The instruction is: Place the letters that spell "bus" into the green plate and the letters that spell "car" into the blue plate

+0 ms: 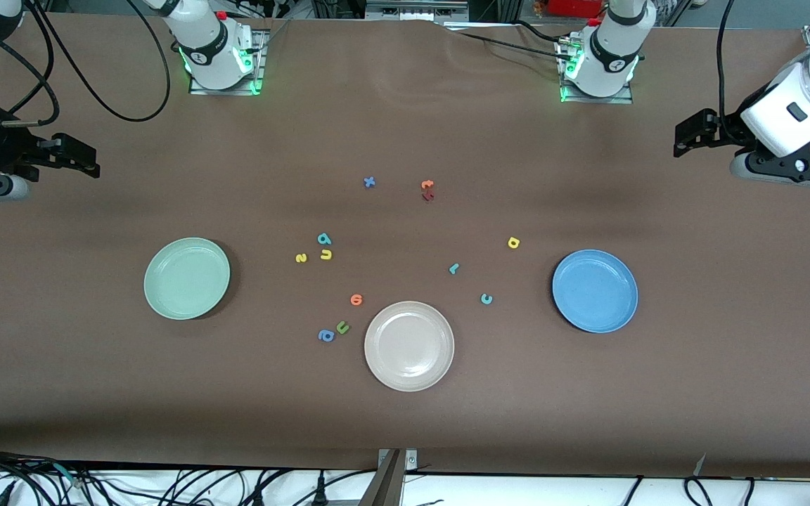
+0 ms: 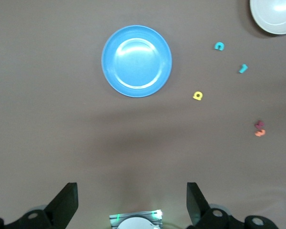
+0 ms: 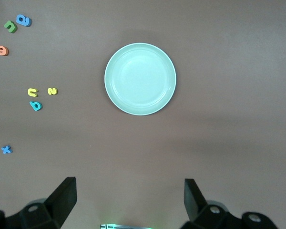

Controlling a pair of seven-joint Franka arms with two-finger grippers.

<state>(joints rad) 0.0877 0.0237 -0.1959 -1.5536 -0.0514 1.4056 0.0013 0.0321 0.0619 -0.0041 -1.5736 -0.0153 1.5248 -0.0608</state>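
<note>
Both arms wait wide of the letters, nothing plated yet.

The round mint-green plate (image 1: pixel 187 278) sits toward the right arm's end of the brown tabletop (image 1: pixel 405 422), the round blue plate (image 1: pixel 595 290) toward the left arm's. The right pincer (image 1: pixel 85 158), fingers apart and empty, hangs nearer the teal foam "b" (image 1: pixel 324 239), yellow "u" (image 1: pixel 325 255) and yellow "s" (image 1: pixel 300 258); the left pincer (image 1: pixel 690 137), likewise apart, nearer the yellow "a" (image 1: pixel 513 242), teal "r" (image 1: pixel 454 268) and teal "c" (image 1: pixel 486 299).

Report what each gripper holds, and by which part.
Nothing is held. The left gripper and right gripper are open and empty, waiting at the table's ends.
</note>
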